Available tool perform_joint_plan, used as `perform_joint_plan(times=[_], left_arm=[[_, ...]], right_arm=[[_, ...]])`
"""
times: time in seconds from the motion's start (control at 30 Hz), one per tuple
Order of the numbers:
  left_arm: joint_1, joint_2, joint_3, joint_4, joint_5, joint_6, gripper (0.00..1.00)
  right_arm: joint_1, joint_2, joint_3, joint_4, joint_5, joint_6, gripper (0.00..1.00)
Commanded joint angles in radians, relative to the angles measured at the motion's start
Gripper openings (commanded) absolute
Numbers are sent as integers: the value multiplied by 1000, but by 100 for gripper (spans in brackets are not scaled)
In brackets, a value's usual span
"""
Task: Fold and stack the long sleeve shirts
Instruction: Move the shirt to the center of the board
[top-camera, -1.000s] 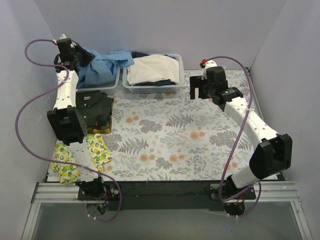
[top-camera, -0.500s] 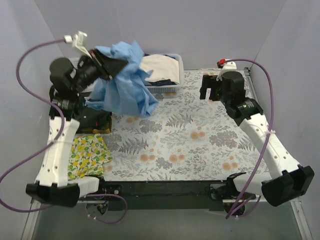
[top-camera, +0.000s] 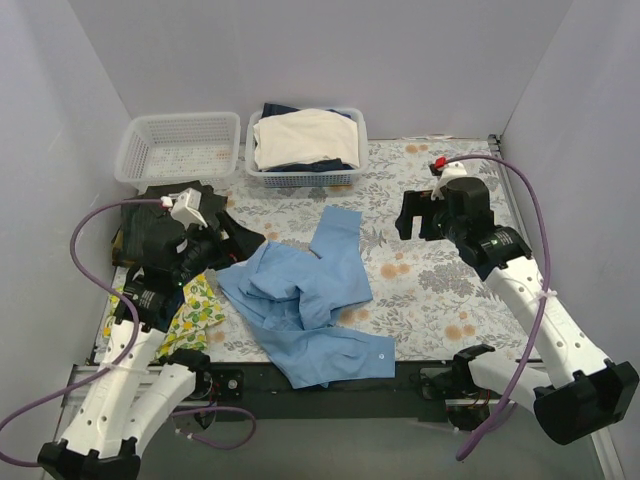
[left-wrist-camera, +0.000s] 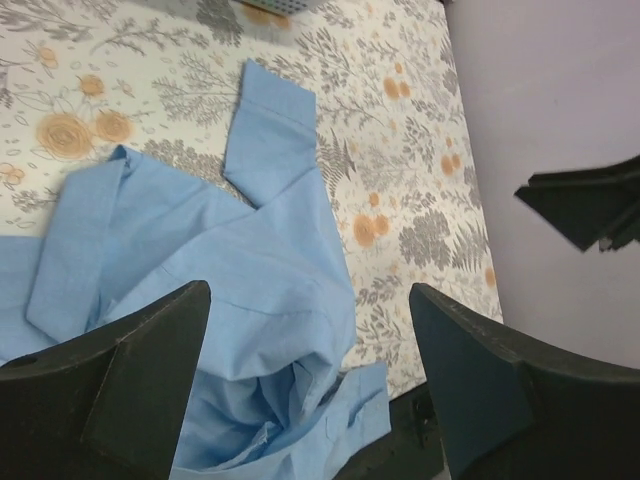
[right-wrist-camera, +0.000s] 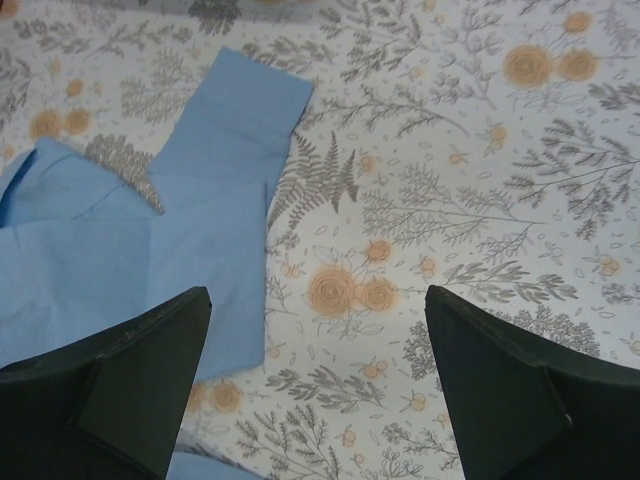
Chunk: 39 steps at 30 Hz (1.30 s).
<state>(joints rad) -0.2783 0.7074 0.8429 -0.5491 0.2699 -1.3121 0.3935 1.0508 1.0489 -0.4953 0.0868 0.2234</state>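
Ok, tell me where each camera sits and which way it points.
Top: high behind the arm bases, looking down at the table and blue shirt; both arms show.
Left wrist: on the left arm, looking down past the open left gripper at the shirt.
Right wrist: on the right arm, looking down past the open right gripper at the table and one sleeve.
Shared: all three show that sleeve.

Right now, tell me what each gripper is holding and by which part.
Nothing is held. The left gripper stands open above the crumpled light blue shirt, which lies loose; the right gripper is open too.
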Motion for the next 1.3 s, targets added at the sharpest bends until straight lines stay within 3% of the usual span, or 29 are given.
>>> perform_joint_plan(times=[0.0,0.33,0.6,0.93,1.03,1.07,1.13,1.27], left_arm=[[1,87,16,-41,-120,8,81],[1,342,-21,-61,-172,-35,80],[1,478,5,-89,-224,-78,81],[1,489,16,-109,-258,-96,82],[1,480,13,-115,-296,-101,82],[1,472,12,-115,-299,-101,83],[1,465,7,-118,-304,-104,83],[1,443,13,-132,-313,-95,83]], right_arm=[[28,6,-53,-5,-185,-36,97],[222,291,-90,50,-200,-58,97],[238,461,-99,87,-180,-15,92],[294,597,-92,52,-153,-4,61],[317,615,-98,52,-147,2,40],[324,615,-98,52,-141,7,23],[327,617,-93,41,-110,25,5],[327,552,-73,-12,20,57,1]])
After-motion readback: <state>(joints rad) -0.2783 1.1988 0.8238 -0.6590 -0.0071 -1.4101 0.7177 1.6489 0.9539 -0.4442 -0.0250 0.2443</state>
